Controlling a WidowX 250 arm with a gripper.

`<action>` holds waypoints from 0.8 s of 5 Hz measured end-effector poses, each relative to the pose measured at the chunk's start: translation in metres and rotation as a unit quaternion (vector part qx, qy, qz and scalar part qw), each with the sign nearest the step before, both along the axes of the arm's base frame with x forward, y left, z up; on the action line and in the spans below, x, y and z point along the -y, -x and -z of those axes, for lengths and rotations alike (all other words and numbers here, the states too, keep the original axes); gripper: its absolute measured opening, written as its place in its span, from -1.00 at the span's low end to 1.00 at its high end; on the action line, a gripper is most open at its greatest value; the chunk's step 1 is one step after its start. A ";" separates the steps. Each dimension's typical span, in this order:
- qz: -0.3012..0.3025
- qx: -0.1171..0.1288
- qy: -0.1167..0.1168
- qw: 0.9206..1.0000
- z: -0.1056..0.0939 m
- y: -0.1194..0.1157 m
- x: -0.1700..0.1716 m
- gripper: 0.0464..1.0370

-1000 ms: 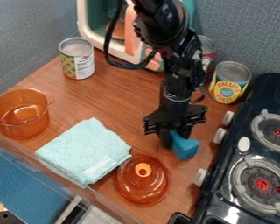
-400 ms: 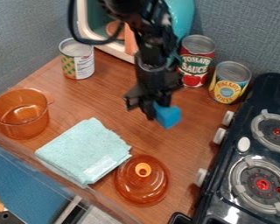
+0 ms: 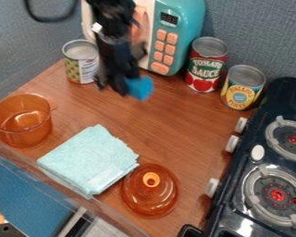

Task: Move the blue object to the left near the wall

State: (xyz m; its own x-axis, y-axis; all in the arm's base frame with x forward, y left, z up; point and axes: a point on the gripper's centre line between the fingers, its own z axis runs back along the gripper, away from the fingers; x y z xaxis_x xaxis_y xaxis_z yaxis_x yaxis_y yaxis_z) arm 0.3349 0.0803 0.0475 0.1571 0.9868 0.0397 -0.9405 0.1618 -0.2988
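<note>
My black gripper [image 3: 121, 87] hangs over the back left part of the wooden counter, in front of the toy microwave and just right of the green and white can. It is shut on the blue object [image 3: 140, 88], which sticks out at the right of the fingertips and looks held above the counter. The grey wall [image 3: 27, 41] rises behind the counter at the left.
The green and white can [image 3: 81, 62], microwave [image 3: 169, 39], tomato can [image 3: 207, 65] and pineapple can [image 3: 243, 88] line the back. An orange pot [image 3: 21, 120], folded cloth [image 3: 89, 159] and orange lid [image 3: 149, 194] are nearer. The stove [image 3: 268, 162] stands right.
The gripper has moved left and toward the back with the blue object, from beside the stove to near the microwave. The microwave's buttons have come into sight.
</note>
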 end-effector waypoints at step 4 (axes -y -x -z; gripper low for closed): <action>-0.211 -0.039 -0.034 0.976 0.019 0.054 -0.104 -0.45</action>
